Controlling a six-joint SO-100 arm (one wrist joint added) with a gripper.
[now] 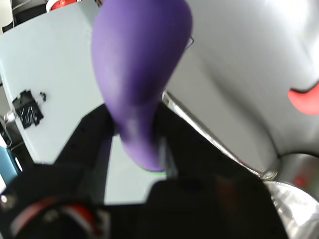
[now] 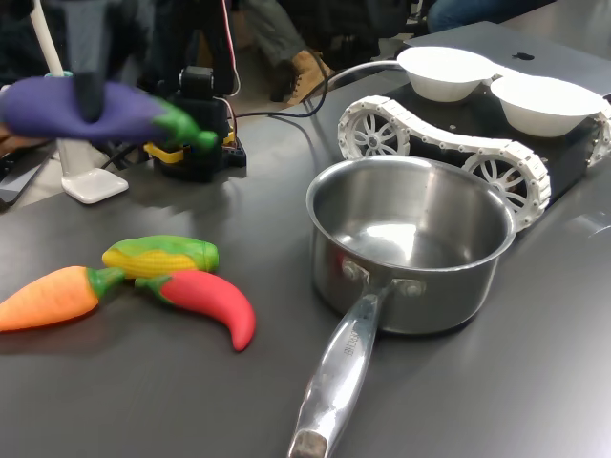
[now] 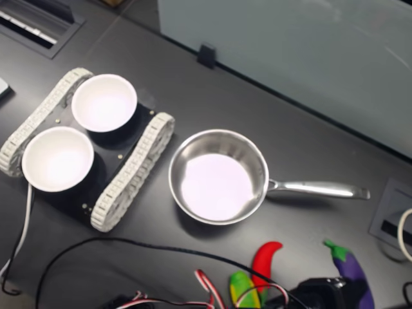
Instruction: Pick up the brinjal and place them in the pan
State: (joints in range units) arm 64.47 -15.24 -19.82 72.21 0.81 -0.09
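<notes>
One brinjal (image 2: 86,107) hangs clamped in the tool (image 1: 137,142), lifted clear of the counter (image 2: 143,382). Carry phase; next, likely traverse over the pan (image 2: 410,243) and release.

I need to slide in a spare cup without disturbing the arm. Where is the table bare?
Bare table lies on the first exterior view's right of the pan handle. The pan is empty too. It is crowded by the carrot, corn and chili, with the held brinjal above.
</notes>
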